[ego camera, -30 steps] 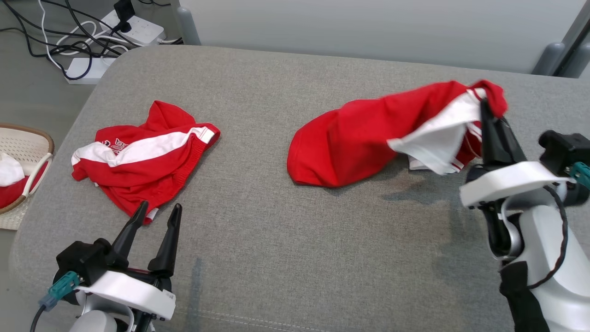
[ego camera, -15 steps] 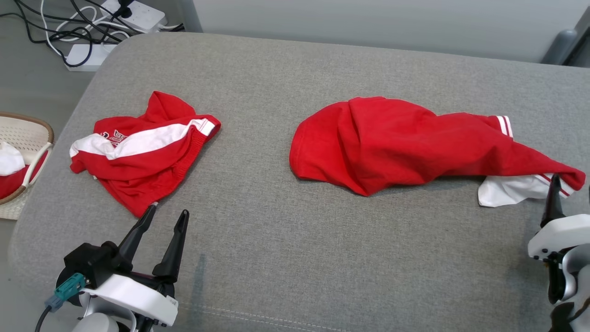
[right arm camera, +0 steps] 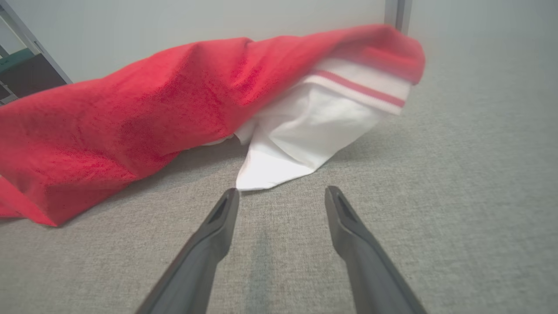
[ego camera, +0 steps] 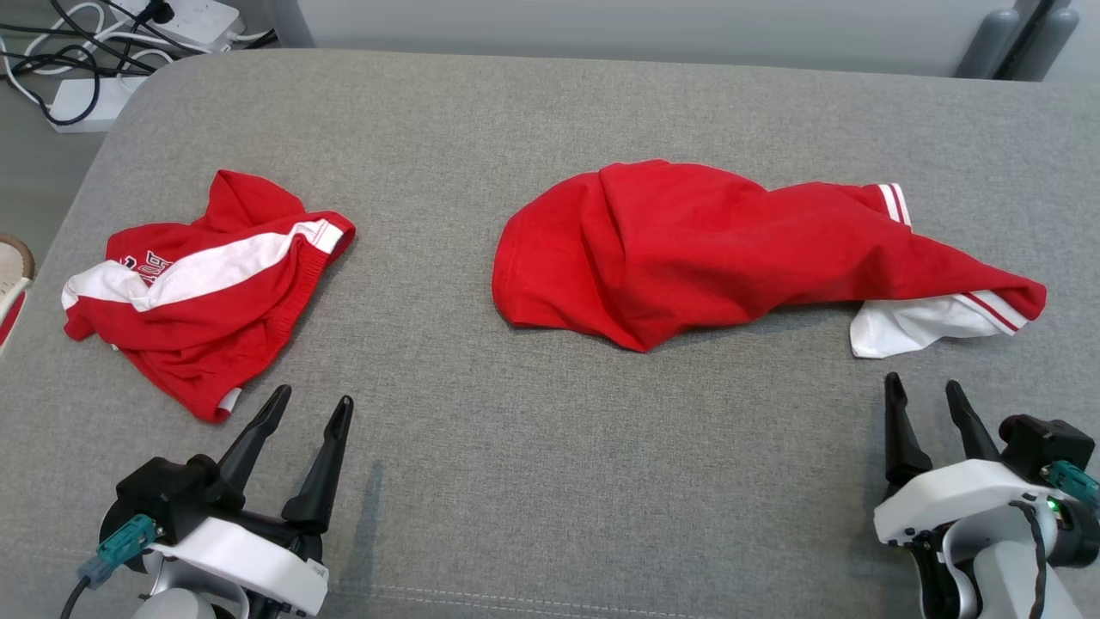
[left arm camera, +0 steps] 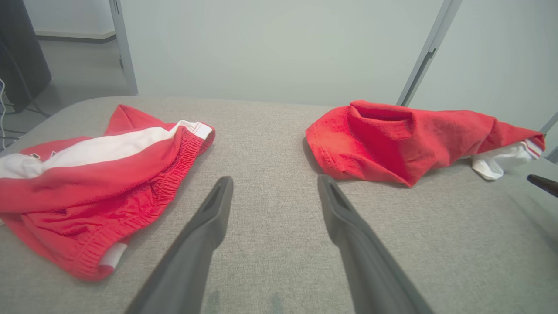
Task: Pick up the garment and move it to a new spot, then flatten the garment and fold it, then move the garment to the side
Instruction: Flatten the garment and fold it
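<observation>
A red garment [ego camera: 687, 249] with white trim lies crumpled across the middle and right of the grey cushioned surface [ego camera: 533, 447]; it shows as well in the left wrist view [left arm camera: 409, 139] and close up in the right wrist view [right arm camera: 174, 109]. My right gripper [ego camera: 924, 391] stands open just in front of the garment's white corner [right arm camera: 283, 148], its fingers apart from the cloth with nothing between them. At the lower left my left gripper [ego camera: 312, 404] is open and empty, near the edge of a second red and white garment [ego camera: 198, 292].
The second red and white garment [left arm camera: 87, 174] lies bunched at the left. Cables and power strips [ego camera: 77, 52] lie on the floor beyond the far left corner. A basket rim [ego camera: 13, 275] shows at the left edge. A pale wall runs behind the surface.
My right gripper has opened and let go of the red garment, which dropped flat onto the surface. The right arm drew back toward me. The camera has also shifted.
</observation>
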`<state>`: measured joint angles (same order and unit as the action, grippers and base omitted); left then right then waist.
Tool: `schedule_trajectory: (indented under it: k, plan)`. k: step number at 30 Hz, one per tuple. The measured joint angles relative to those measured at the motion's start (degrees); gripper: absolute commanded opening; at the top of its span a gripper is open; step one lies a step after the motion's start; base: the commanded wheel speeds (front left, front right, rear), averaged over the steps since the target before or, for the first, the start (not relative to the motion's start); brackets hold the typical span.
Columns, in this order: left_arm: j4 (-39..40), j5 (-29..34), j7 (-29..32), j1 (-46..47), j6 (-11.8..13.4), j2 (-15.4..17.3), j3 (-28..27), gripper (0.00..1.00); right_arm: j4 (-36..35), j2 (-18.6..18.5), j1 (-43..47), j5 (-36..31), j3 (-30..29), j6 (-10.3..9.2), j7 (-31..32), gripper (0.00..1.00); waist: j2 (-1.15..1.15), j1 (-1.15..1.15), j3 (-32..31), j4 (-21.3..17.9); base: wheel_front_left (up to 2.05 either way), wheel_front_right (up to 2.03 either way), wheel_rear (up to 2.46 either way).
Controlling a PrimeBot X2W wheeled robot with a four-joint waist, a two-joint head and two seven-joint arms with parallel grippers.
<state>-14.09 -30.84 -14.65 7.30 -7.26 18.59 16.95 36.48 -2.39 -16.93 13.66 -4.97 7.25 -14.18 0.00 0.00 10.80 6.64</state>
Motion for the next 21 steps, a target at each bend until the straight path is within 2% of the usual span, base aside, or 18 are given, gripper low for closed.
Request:
schedule_trajectory:
  k: [6,10,13,17,21]
  plan:
    - [0.7,-0.3,0.0,0.0,0.0,0.8,0.7,1.00,-1.8,-0.1,-0.2,4.0,3.9,0.00,0.0,1.00,0.00,0.00,0.9,0.6,0.00,0.00,0.00]
    - [0.8,-0.9,0.0,0.0,0.0,1.4,0.9,1.00,0.3,-0.1,-1.5,4.3,3.8,0.00,0.0,1.00,0.00,0.00,1.6,1.7,0.00,0.00,0.00]
    - [1.0,-1.1,0.0,0.0,0.0,2.0,1.1,1.00,1.5,-0.1,-3.2,8.7,3.9,0.00,0.0,1.00,0.00,0.00,2.2,2.5,0.00,0.00,0.00]
    - [1.2,-1.5,0.0,0.0,0.0,2.4,1.1,1.00,2.8,-0.2,-4.9,11.2,4.0,0.00,0.0,1.00,0.00,0.00,3.2,3.2,0.00,0.00,0.00]
    - [1.6,-1.5,0.0,0.0,0.0,2.6,1.1,1.00,4.6,-0.2,-5.7,10.3,4.1,0.00,-0.2,1.00,0.00,0.00,3.9,3.4,0.00,0.00,0.00]
